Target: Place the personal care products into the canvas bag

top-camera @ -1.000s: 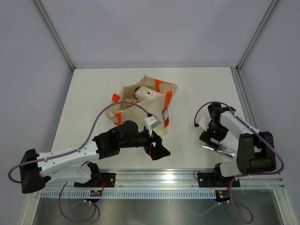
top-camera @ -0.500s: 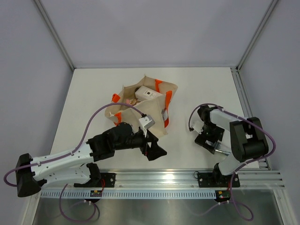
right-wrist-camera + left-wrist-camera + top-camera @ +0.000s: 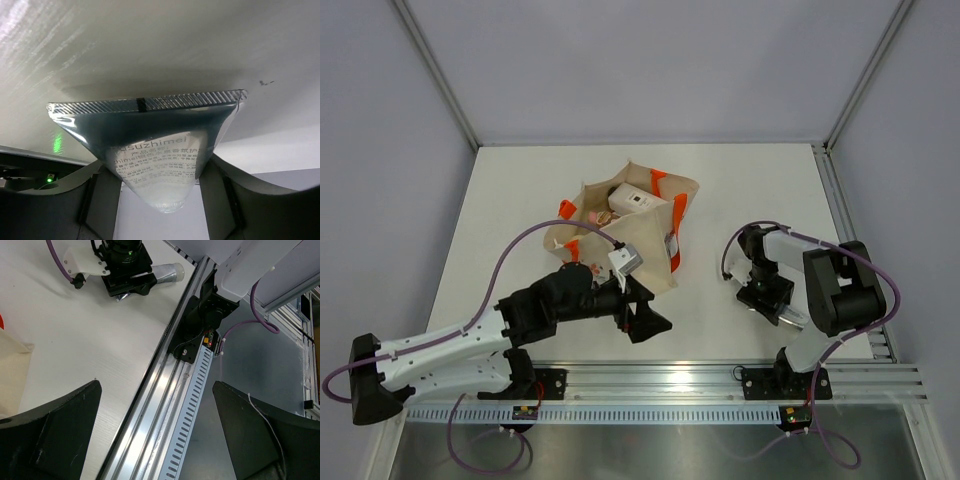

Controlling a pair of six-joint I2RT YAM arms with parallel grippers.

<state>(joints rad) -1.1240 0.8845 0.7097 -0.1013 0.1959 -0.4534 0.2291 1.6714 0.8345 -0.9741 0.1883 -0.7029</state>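
Gripping tube point(image 3: 150, 135) at right centre, right gripper point(image 3: 767, 298) closed on its sides | left gripper point(image 3: 648, 322) wide open, empty, below bag point(image 3: 650, 225).

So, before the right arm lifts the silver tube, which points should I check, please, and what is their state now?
1. Silver tube lies between the fingers of the right gripper: ok, the right wrist view shows it there.
2. Right gripper firmly shut on the tube: cannot tell.
3. Canvas bag mouth open upward: ok, a white box shows inside.
4. Left gripper open and empty: ok.
5. Left gripper apart from the tube: ok, it is by the bag's near side.
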